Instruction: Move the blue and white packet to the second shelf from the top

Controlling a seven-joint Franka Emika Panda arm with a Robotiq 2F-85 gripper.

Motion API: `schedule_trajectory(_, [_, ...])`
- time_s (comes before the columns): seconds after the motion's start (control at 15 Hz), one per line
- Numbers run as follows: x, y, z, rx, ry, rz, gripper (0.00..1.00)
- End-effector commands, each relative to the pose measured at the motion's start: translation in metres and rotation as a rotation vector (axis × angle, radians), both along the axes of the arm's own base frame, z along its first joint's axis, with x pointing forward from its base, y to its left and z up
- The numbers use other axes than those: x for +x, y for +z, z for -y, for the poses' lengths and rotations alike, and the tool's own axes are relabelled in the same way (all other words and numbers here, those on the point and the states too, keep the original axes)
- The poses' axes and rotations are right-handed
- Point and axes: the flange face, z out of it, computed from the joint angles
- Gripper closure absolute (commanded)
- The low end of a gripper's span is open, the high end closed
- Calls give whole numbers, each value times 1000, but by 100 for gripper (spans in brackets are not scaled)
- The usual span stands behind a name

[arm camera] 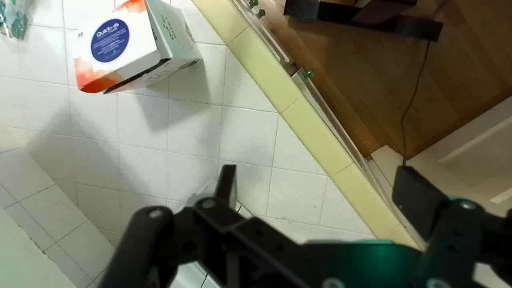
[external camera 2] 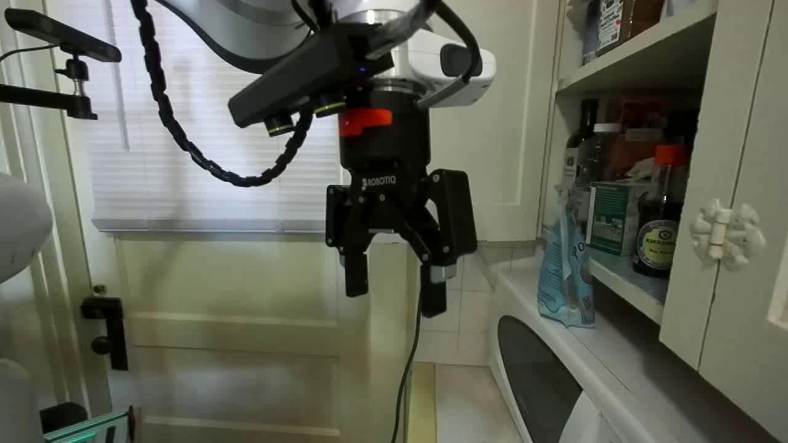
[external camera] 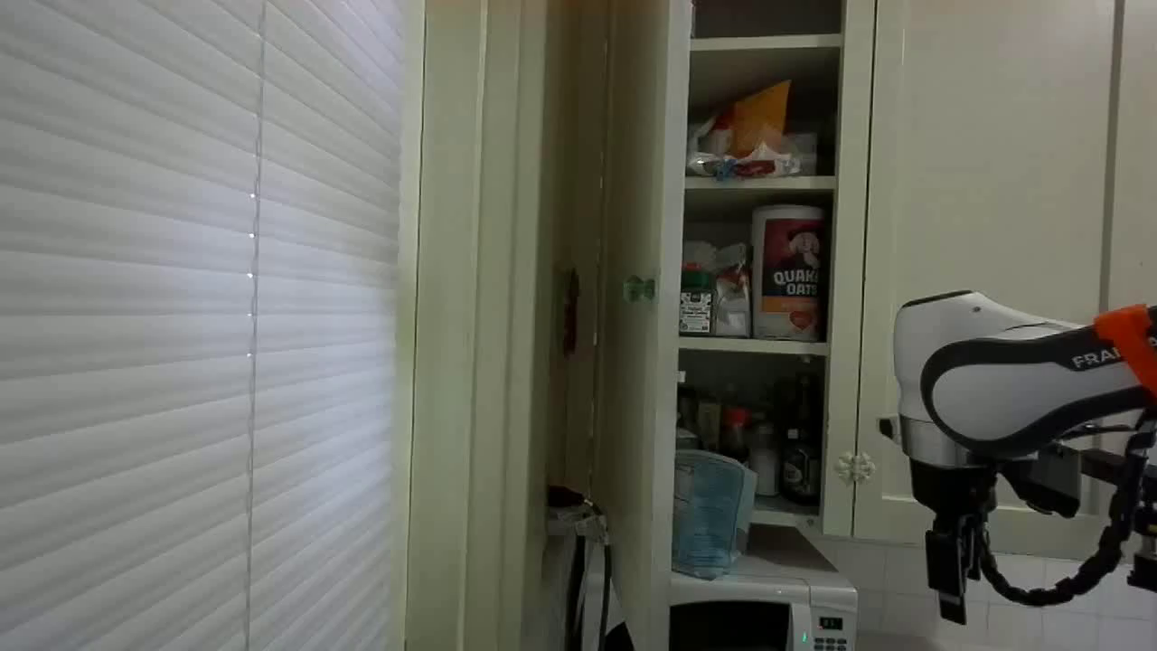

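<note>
The blue and white packet [external camera: 710, 514] stands upright on top of the microwave, in front of the lowest cupboard shelf. It also shows in an exterior view [external camera 2: 565, 289], leaning slightly near the shelf edge. The second shelf from the top [external camera: 759, 183] is a thin white board bearing an orange packet [external camera: 761, 119]; it is out of view elsewhere. My gripper [external camera 2: 395, 289] points down, open and empty, to the side of the packet and apart from it. In the wrist view my gripper [arm camera: 320, 188] has its fingers wide apart over the tiled counter; the packet is not seen there.
The open cupboard door [external camera: 637, 362] stands beside the shelves. The microwave [external camera: 813, 588] is below them. Bottles [external camera: 800, 466] fill the lowest shelf; an oats canister [external camera: 788, 271] stands above. A tea box [arm camera: 120, 48] is on the counter [arm camera: 248, 132].
</note>
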Motion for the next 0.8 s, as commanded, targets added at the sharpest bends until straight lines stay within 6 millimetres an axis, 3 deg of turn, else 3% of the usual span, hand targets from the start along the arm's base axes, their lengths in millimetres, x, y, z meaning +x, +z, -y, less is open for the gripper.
schedule_trajectory(0.0, [0,0,0,0,0,-1,0])
schedule_trajectory(0.4, [0,0,0,0,0,-2,0])
schedule_trajectory(0.73, [20,-11,29,2,20,287,0])
